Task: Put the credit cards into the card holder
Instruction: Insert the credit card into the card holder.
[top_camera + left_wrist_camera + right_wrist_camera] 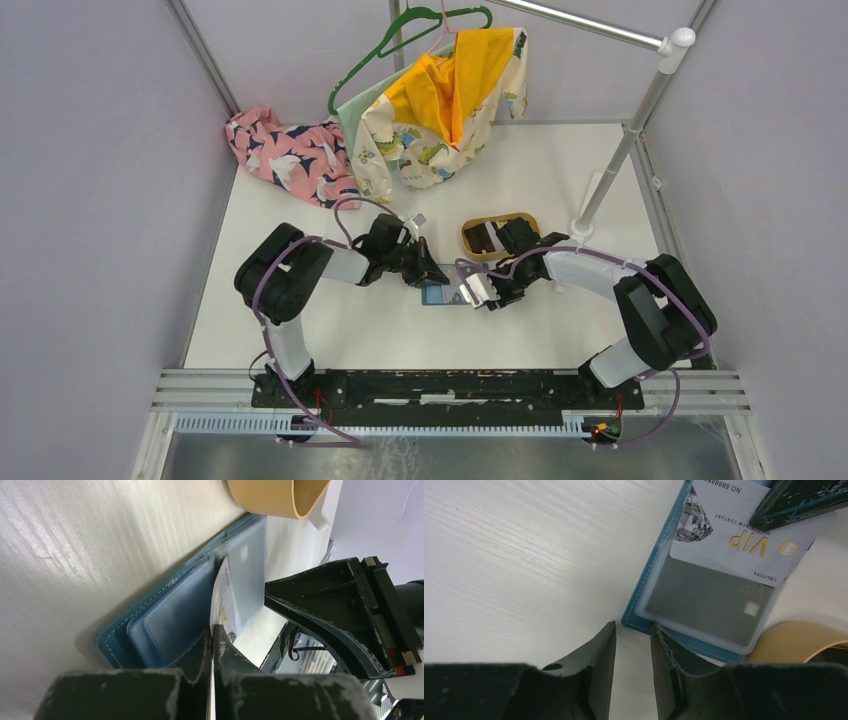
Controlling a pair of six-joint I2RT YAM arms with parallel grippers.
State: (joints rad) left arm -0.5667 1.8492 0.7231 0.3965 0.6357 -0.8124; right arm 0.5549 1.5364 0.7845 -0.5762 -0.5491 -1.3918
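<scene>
left gripper [214, 630] clenched on pale vip card [734, 535], card angled over the open teal card holder [644, 592] on the table [300, 330]. dark card [704, 602] sits in its clear sleeve. right gripper [631, 630] parted, empty, at holder's corner.

The teal card holder [112, 642] lies open and flat on the surface. A grey card [704, 602] sits inside its clear sleeve, and a pale VIP card [724, 527] is tilted over the neighbouring pocket.

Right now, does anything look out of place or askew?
The pale VIP card lies crooked across the open card holder, one corner overhanging its edge. It is pinched in the left gripper jaws and not in a sleeve. Nothing looks spilled or damaged.
</scene>
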